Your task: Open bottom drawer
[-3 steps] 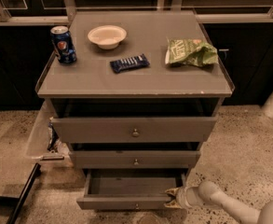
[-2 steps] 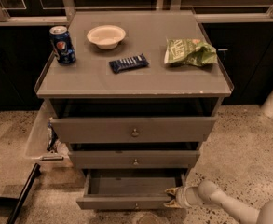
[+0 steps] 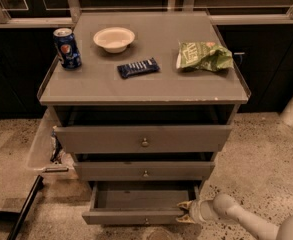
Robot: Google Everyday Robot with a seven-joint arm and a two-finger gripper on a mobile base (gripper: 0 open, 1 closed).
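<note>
The bottom drawer (image 3: 136,217) is the slimmest grey front of three, low on the grey cabinet. It stands pulled out, and its dark inside (image 3: 141,198) shows. A tiny knob (image 3: 146,220) sits at its centre. My gripper (image 3: 185,211) is at the drawer's right front corner, touching the side of the front panel. The white arm (image 3: 246,219) runs off to the lower right.
The mid-sized drawer (image 3: 145,171) and the tallest top drawer (image 3: 143,139) sit above, each slightly out. On the cabinet top (image 3: 101,91) are a blue soda can (image 3: 67,47), a white bowl (image 3: 114,38), a dark snack bar (image 3: 138,67) and a green chip bag (image 3: 204,56). The floor is speckled stone.
</note>
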